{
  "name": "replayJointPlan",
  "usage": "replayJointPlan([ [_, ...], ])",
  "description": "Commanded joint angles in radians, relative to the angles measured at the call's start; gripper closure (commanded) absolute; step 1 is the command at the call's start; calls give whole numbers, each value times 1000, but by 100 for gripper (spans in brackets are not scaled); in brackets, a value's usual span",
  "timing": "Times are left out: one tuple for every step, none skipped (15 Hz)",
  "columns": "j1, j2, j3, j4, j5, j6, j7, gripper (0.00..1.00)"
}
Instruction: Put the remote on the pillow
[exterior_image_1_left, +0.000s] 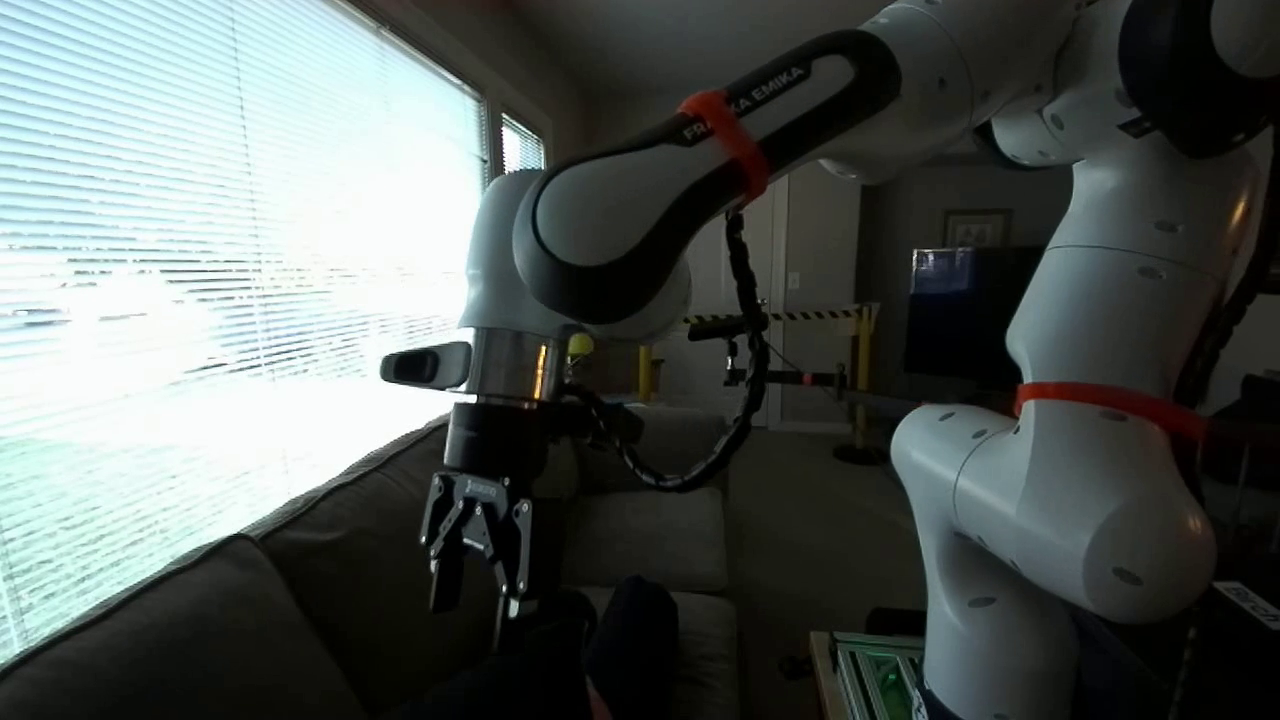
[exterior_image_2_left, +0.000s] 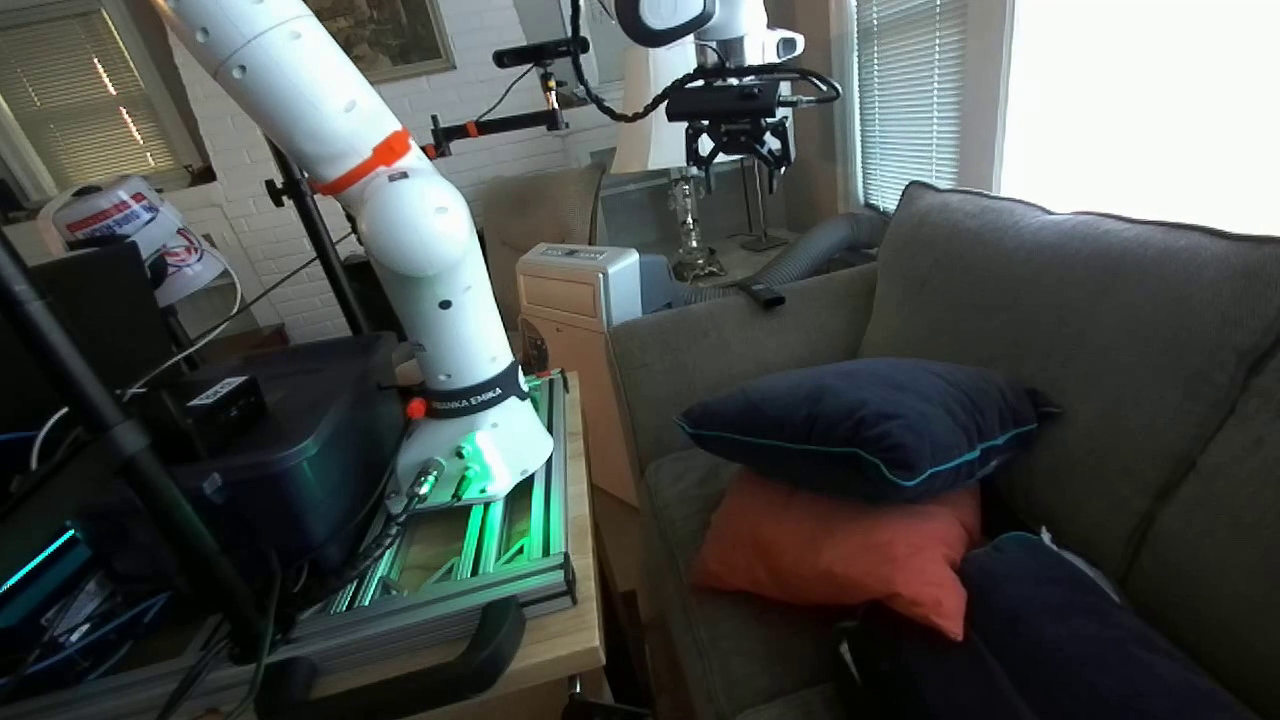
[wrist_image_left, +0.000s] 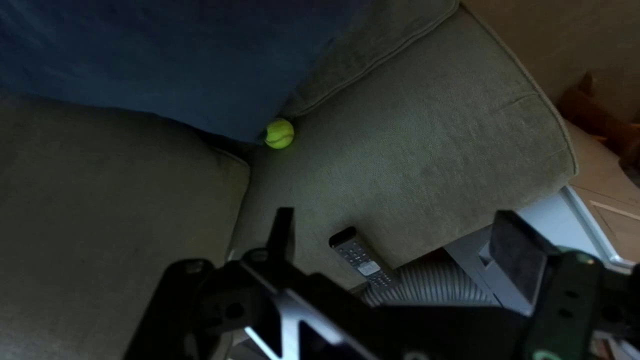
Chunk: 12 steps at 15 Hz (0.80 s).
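Note:
The remote (wrist_image_left: 364, 261) is dark grey with a pale label. It lies on the sofa arm, its lower end jutting past the edge. It also shows in an exterior view (exterior_image_2_left: 762, 293). A dark blue pillow (exterior_image_2_left: 860, 425) with teal piping rests on an orange pillow (exterior_image_2_left: 840, 545) on the sofa seat. The blue pillow also fills the upper left of the wrist view (wrist_image_left: 170, 60). My gripper (wrist_image_left: 397, 225) is open and empty, above the sofa arm, with the remote seen between its fingers. It shows raised in both exterior views (exterior_image_1_left: 478, 600) (exterior_image_2_left: 740, 182).
A yellow-green tennis ball (wrist_image_left: 279, 133) lies beside the blue pillow's corner. A ribbed grey hose (exterior_image_2_left: 820, 255) and a white appliance (exterior_image_2_left: 580, 290) stand behind the sofa arm (exterior_image_2_left: 740, 335). The sofa back (exterior_image_2_left: 1090, 310) rises along the window. Another dark blue item (exterior_image_2_left: 1070, 620) lies on the seat.

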<state>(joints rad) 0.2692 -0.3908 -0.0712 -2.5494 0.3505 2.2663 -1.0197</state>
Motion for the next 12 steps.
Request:
replayJointPlan([
  [78,59,21,-22,118,117,-166,0],
  [99,79,27,-21,151,137,-223,0],
  [121,92,30,-26,194,160,-288,0],
  [138,111,35,-24,231,173,-351,0],
  [149,128,43,-22,263,180,-409,0],
  [159,145,47,-17,309,176,-477,0],
  [104,108,79,-18,247,141,-368,0],
  [103,118,89,-18,259,142,-385,0],
  [97,120,96,-16,258,142,-382,0],
  [93,118,98,-15,258,143,-381,0],
  [90,116,97,-14,257,143,-381,0],
  [88,116,97,-13,257,143,-381,0],
])
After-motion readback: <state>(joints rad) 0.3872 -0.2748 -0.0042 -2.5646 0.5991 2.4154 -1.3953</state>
